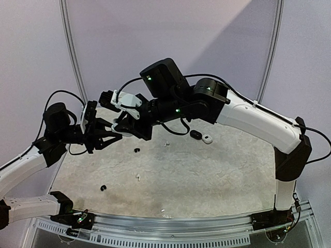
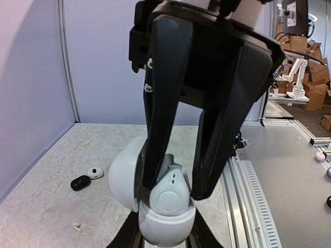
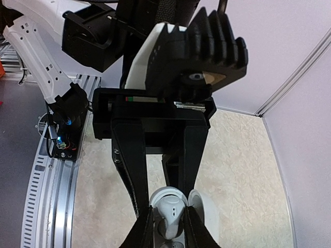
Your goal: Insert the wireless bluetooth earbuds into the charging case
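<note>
My left gripper (image 1: pixel 106 135) is shut on a white charging case (image 2: pixel 165 222), held above the back left of the table with its lid (image 2: pixel 124 178) swung open. A white earbud (image 2: pixel 170 194) sits in the case's well. My right gripper (image 3: pixel 170 227) reaches in from the other side. Its fingers (image 2: pixel 204 170) flank that earbud, slightly parted, with a thin gap on one side. The right wrist view shows the same earbud (image 3: pixel 173 212) between my fingertips, and the lid (image 3: pixel 202 206) to its right.
A black case (image 1: pixel 195 134) and a small white case (image 1: pixel 207 138) lie at the back middle. Loose earbuds are scattered on the table: black ones (image 1: pixel 136 150) (image 1: pixel 103 187) and white ones (image 1: pixel 166 144) (image 1: pixel 138 177) (image 1: pixel 162 210). A metal rail (image 1: pixel 170 225) borders the near edge.
</note>
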